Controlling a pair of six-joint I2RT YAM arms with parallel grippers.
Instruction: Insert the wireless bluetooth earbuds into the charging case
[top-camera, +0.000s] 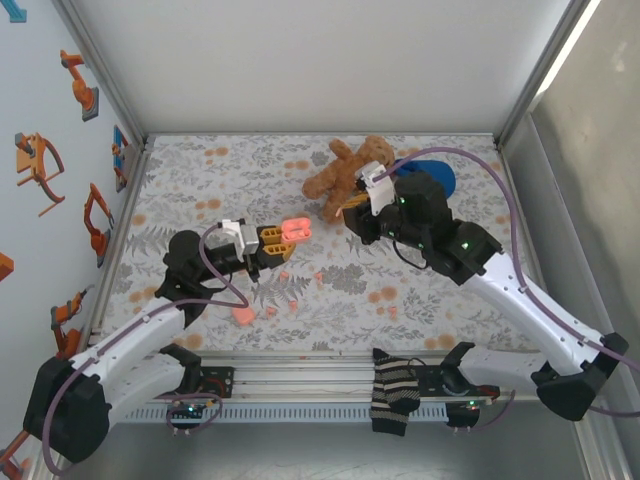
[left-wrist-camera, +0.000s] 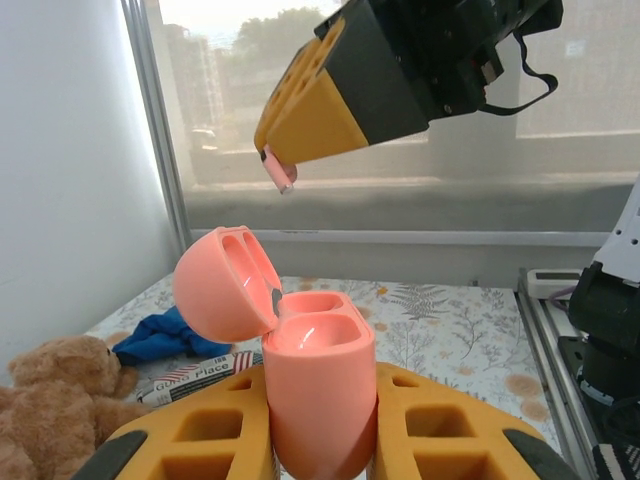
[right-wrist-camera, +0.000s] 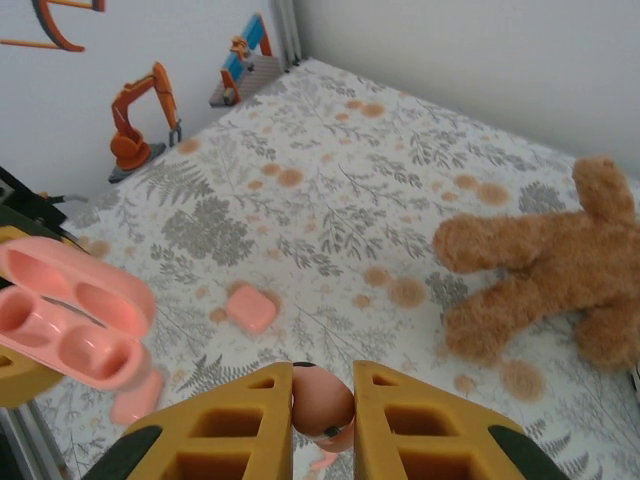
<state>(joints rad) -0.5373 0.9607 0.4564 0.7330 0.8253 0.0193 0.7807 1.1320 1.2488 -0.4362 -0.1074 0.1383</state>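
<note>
My left gripper is shut on a salmon-pink charging case and holds it off the table. In the left wrist view the case stands upright between the yellow fingers, its lid hinged open to the left and both sockets empty. My right gripper hangs just right of and above it, shut on a pink earbud. That earbud pokes out of the right gripper's tip, above the open lid. In the right wrist view the open case sits at the left edge.
A brown teddy bear lies at the back, a blue cloth beside it. A closed pink case rests on the floral mat near the front. A striped sock drapes over the front rail. Walls enclose the table.
</note>
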